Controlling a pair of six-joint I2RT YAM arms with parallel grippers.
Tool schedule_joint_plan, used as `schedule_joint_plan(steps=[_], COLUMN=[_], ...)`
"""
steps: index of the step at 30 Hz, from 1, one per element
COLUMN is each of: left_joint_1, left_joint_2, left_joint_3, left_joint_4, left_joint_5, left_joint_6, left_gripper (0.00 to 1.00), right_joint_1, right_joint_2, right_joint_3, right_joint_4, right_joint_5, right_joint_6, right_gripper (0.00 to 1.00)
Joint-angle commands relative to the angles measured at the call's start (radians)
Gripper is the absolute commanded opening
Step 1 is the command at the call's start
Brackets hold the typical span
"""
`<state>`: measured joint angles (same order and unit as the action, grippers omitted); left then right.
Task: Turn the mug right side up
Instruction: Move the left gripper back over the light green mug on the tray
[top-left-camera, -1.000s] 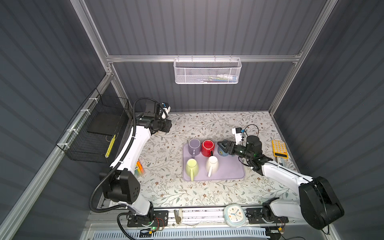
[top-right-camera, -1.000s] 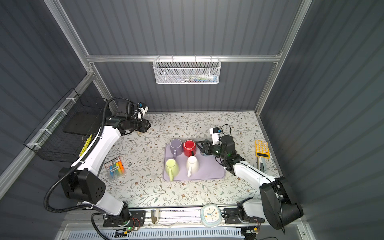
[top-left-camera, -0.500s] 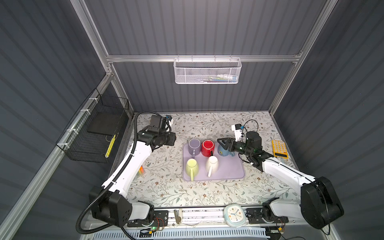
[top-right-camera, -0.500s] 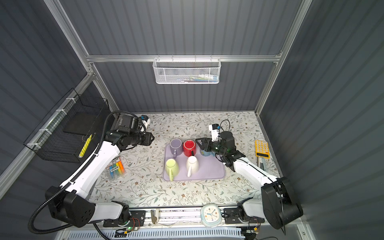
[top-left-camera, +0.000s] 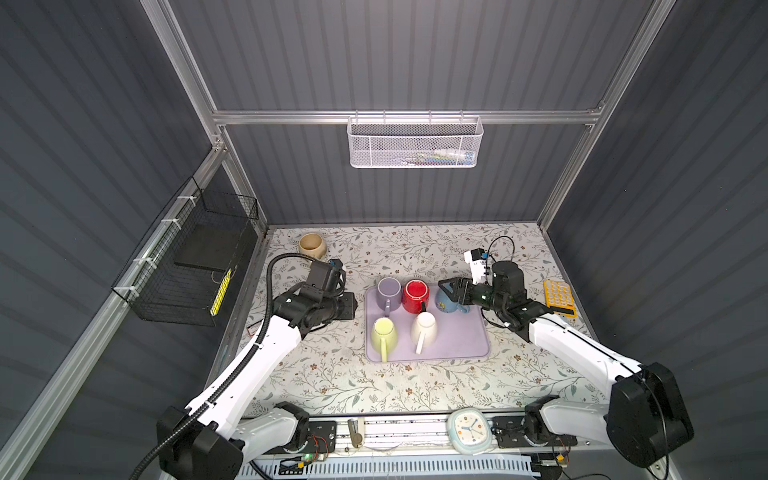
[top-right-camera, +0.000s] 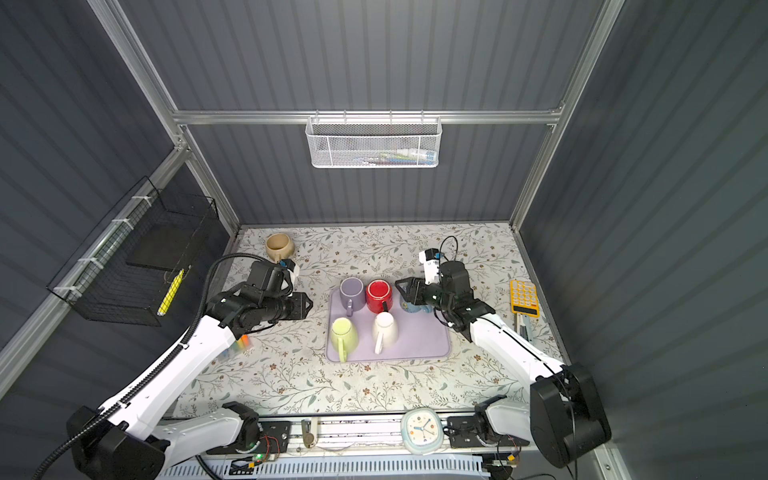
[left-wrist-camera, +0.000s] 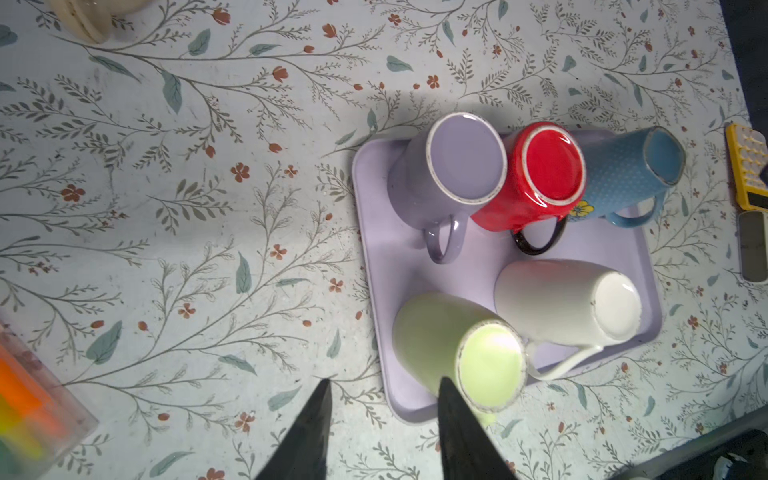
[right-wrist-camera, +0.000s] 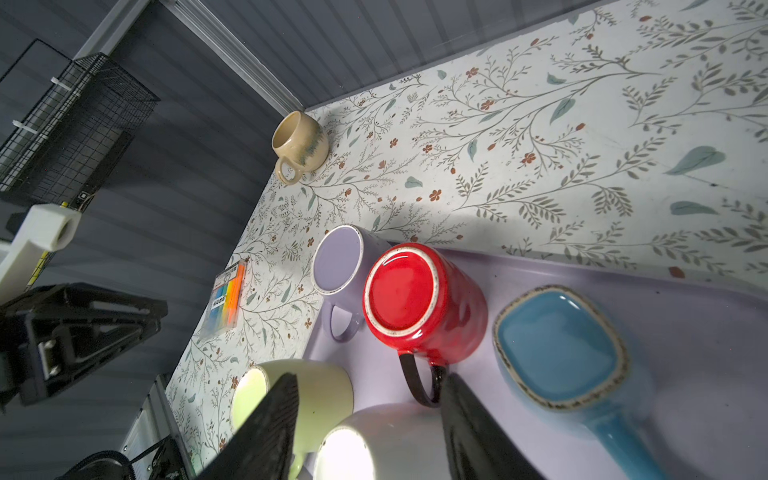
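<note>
Heads up, you've got five mugs sitting bottoms-up on the purple tray (top-left-camera: 461, 347), which lies around the middle of the table (top-left-camera: 374, 386). The purple mug (top-left-camera: 389, 288) is in the tray's far left corner. The red mug (top-left-camera: 415, 294) is just beside it along the far edge, and the blue mug (right-wrist-camera: 557, 345) is in the far right corner. The green mug (top-left-camera: 383, 331) stands by the near left corner with the white mug (top-left-camera: 424, 328) next to it, toward the middle of the tray. The green and white handles point at the near edge.

Your right gripper (top-left-camera: 444, 290) hangs over the tray's far right corner, right above the blue mug, with its tips aimed at the red one. Its jaws are partly spread and there's nothing in them. In the right wrist view the blue mug sits off to one side of the fingers (right-wrist-camera: 266, 415), not between them. Can't tell whether the gripper is touching that mug.

Your left gripper (top-left-camera: 355, 306) floats over bare table just off the tray's left edge, level with the purple mug and pointing at the tray. Its jaws are apart too, gripping nothing.

Off the tray, a beige mug (top-left-camera: 311, 246) already stands mouth-up in the table's far left corner, and a yellow calculator (top-left-camera: 559, 297) lies by the right edge.
</note>
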<state>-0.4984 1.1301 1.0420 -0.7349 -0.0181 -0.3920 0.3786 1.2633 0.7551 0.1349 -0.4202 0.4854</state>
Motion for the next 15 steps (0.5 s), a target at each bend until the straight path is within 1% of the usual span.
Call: schedule_joint_plan(steps=[1, 5, 10, 13, 15], left_joint_1=[-0.062, -0.160, -0.302, -0.352, -0.402], left_joint_2=[-0.039, -0.049, -0.041, -0.038, -0.026], left_joint_3=[-0.028, -0.066, -0.085, -0.095, -0.108], left_joint_4=[-0.006, -0.004, -0.011, 0.001, 0.018], left_joint_5=[-0.071, -0.119, -0.213, -0.234, -0.246], left_joint_6=[-0.123, -0.209, -0.310, -0.359, -0.395], left_gripper=[0.43, 0.43, 0.43, 0.43, 0.43], right_joint_1=[0.003, 0.003, 0.003, 0.003, 0.003], right_joint_2=[0.022, 0.044, 0.061, 0.067, 0.073], right_joint_3=[0.036, 0.044, 0.046, 0.047, 0.047], right_joint_4=[-0.017, -0.009, 0.002, 0.006, 0.009], right_joint_5=[0.015, 0.015, 0.011, 0.010, 0.012], right_joint_6=[-0.020, -0.017, -0.012, -0.013, -0.010], right_gripper=[0.57, 0.57, 0.58, 0.58, 0.58])
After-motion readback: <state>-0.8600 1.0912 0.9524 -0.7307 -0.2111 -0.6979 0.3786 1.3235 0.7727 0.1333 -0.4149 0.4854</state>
